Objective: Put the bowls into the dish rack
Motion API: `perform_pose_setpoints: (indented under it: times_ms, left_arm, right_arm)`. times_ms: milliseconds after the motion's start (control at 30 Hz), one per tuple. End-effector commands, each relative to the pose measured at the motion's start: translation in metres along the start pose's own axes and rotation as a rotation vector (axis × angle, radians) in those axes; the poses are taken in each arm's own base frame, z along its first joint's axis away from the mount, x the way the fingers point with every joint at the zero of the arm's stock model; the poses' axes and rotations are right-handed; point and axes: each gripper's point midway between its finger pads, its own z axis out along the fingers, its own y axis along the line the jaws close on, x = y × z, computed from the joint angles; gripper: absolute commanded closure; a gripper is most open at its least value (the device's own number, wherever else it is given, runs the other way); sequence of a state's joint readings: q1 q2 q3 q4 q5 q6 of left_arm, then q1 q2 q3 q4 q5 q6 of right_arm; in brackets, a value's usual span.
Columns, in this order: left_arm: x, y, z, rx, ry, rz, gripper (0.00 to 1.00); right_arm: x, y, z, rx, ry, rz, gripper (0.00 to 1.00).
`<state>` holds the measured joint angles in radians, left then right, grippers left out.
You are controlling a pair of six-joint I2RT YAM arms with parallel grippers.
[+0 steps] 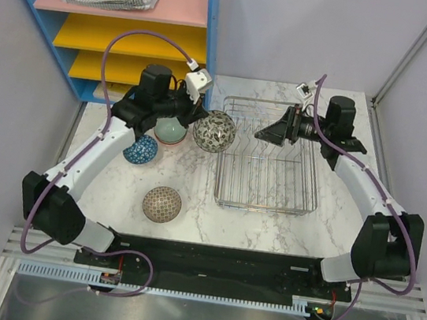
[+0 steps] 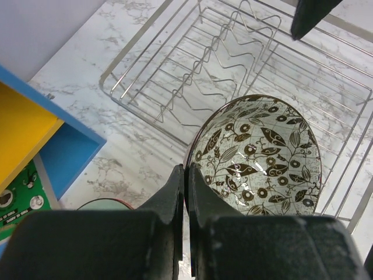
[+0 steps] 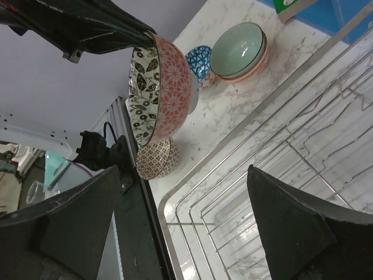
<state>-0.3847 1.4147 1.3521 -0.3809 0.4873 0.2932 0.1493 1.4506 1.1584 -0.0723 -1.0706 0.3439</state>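
**A:** At the centre of the top view, what has the left end effector (image 1: pixel 204 116) got?

**B:** Its fingers are clamped together on the rim of a round ceramic bowl (image 1: pixel 214 131), red-and-white outside and brown-leaved inside. The bowl hangs tipped on its side above the white marble surface (image 1: pixel 187 232), just left of the large chrome wire dish rack (image 1: pixel 218 184).

**A:** And the right end effector (image 1: pixel 269 134)?

**B:** Its fingers are spread wide and hold nothing. It hovers over the rack's upper middle, pointing left at that bowl.

**A:** Where are the other bowls?

**B:** They are all on the surface, left of the rack. A pale green bowl (image 1: pixel 170 129) sits nested in a red-rimmed bowl (image 3: pixel 256 69), just left of the held one. A dark blue patterned bowl (image 1: pixel 141 150) is lower left of those. A beige mesh-patterned bowl (image 1: pixel 162 204) is lower still, apart from the others.
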Motion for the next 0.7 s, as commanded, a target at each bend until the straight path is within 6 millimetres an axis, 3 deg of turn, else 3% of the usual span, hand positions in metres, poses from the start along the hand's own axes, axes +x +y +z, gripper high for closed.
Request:
perform_pose_setpoints:
  times_ms: [0,300,433,667]
  left_arm:
    - [-0.048,-0.010,0.007,0.023,-0.129,0.044,0.98]
    - [-0.065,-0.036,0.032,0.173,-0.175,0.028,0.98]
    - [-0.062,-0.047,0.043,0.232,-0.166,0.009,0.98]
    - [-0.059,-0.054,0.055,0.284,-0.160,-0.010,0.98]
  right_arm:
    - [-0.005,0.015,0.009,-0.145,-0.029,-0.009,0.02]
    - [0.013,0.014,0.018,-0.255,-0.029,0.058,0.02]
    - [0.022,0.013,0.020,-0.289,-0.024,0.148,0.02]
    - [0.026,0.010,0.024,-0.305,-0.033,0.160,0.02]
